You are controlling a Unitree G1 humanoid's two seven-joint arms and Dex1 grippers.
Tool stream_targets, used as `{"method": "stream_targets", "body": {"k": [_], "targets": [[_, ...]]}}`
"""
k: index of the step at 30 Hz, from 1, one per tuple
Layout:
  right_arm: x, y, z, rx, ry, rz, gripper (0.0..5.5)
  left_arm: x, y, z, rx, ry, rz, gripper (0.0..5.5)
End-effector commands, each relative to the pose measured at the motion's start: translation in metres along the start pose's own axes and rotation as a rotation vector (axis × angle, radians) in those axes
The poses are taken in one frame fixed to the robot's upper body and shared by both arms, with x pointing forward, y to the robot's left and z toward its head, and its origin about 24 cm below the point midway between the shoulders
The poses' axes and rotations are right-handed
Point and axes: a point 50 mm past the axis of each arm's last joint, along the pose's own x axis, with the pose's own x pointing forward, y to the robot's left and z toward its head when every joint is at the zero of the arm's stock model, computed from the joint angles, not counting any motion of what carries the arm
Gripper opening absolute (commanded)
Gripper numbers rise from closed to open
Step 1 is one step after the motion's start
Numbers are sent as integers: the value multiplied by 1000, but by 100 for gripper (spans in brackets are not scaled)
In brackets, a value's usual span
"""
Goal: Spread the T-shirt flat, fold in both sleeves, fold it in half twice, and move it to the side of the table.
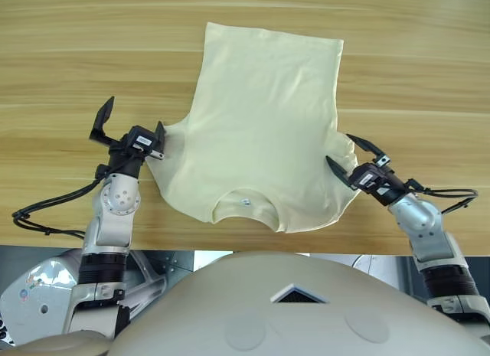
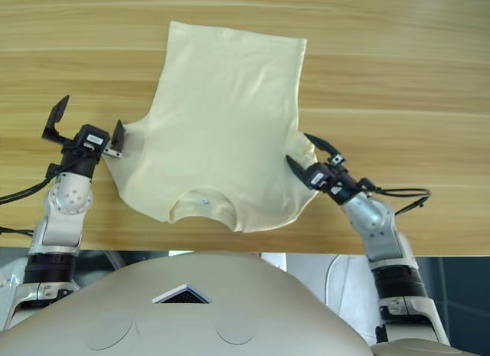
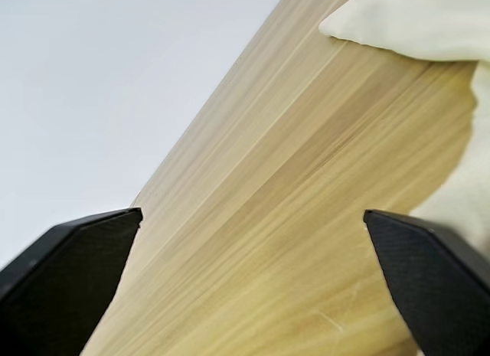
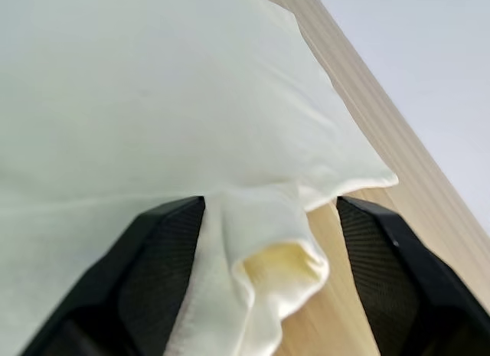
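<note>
A pale yellow T-shirt (image 1: 264,119) lies on the wooden table (image 1: 76,50), collar toward me and hem at the far side. Its body is mostly flat, and the sleeves are bunched in at the sides. My left gripper (image 1: 136,113) stands open just left of the left sleeve. One finger is at the cloth's edge (image 3: 467,195), and bare wood shows between the fingers. My right gripper (image 1: 338,148) is open at the right sleeve. A rumpled fold of the sleeve (image 4: 268,256) lies between its fingers.
The table's near edge (image 1: 46,243) runs just below both wrists. A black cable (image 1: 46,210) loops from the left arm, and another cable (image 1: 452,194) from the right. Bare wood stretches left, right and beyond the hem.
</note>
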Motion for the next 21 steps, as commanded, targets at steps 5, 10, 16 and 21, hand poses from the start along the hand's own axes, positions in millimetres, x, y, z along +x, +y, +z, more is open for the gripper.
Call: {"method": "stream_targets", "body": {"k": [5,10,16,21], "targets": [[-12,-7,-18,7,63,-28,318,-4,-1,-4,-11,25,5,536],[-13,-19,-29,-1,105,-64,318,-10,-12,24,-191,-83,29,536],[-11,-24,-28,-9,87,-77,318,-23,18,40,-409,-203,122,536],[-8,-34,-8,-17,-33,-94,318,-32,31,44,-539,-266,141,536]]}}
